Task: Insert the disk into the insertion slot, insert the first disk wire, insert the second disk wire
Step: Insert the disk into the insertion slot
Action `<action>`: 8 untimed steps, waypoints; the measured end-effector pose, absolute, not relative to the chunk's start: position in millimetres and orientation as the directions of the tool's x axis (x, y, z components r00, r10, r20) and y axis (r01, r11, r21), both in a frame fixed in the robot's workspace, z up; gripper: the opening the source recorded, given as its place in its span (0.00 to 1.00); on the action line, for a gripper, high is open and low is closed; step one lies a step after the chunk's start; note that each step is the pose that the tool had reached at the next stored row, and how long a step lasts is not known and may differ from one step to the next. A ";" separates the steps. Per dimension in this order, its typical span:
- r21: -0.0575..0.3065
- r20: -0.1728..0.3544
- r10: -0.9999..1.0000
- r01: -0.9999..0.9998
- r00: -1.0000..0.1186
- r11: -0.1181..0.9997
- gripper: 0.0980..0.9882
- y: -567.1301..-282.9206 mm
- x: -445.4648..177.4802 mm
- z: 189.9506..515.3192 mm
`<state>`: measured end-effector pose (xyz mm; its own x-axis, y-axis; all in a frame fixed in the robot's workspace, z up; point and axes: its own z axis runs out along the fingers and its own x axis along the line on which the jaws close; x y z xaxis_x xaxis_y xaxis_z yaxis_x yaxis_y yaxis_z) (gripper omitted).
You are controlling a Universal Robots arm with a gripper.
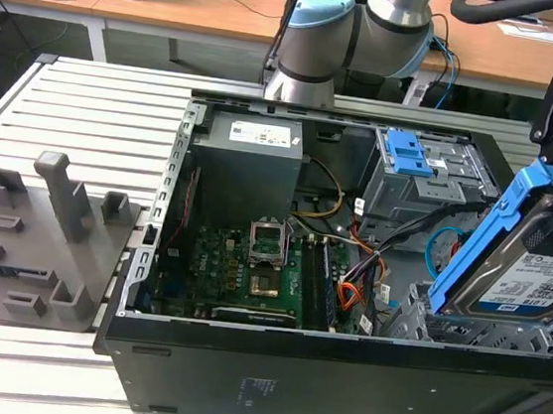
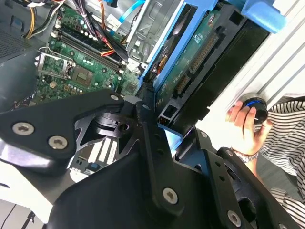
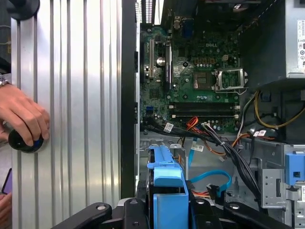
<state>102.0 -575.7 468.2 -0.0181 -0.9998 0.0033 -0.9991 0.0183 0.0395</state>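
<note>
The black two-finger gripper (image 3: 167,212) is clamped across the bright blue plastic carrier of the disk (image 1: 536,282), a silver rectangular hard drive with a white-and-blue label. The disk hangs tilted, handle end up, just above the insertion slot (image 1: 421,323), a low grey perforated sheet-metal cage. The slot sits in the near corner of the open black computer case (image 1: 338,369), at the exterior view's right. The second disk wire (image 1: 441,242), a thin light-blue flat cable, loops beside the slot. The drive is probably dense, rigid and shock-sensitive: hold it by the carrier rails, never by the bare circuit board.

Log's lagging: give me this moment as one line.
gripper shut on disk | disk tilted, lower end at slot, not seated | blue wire looped nearby
</note>
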 end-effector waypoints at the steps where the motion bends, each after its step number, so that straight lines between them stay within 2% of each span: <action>1: 0.040 0.003 -1.000 -0.999 -0.018 0.018 0.30 -575.7 102.1 467.8; 8: 0.040 0.003 -1.000 -0.999 -0.018 0.018 0.30 -575.7 102.1 456.6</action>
<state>102.1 -575.7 456.6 -0.0181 -0.9998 0.0034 -0.9991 0.0182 0.0395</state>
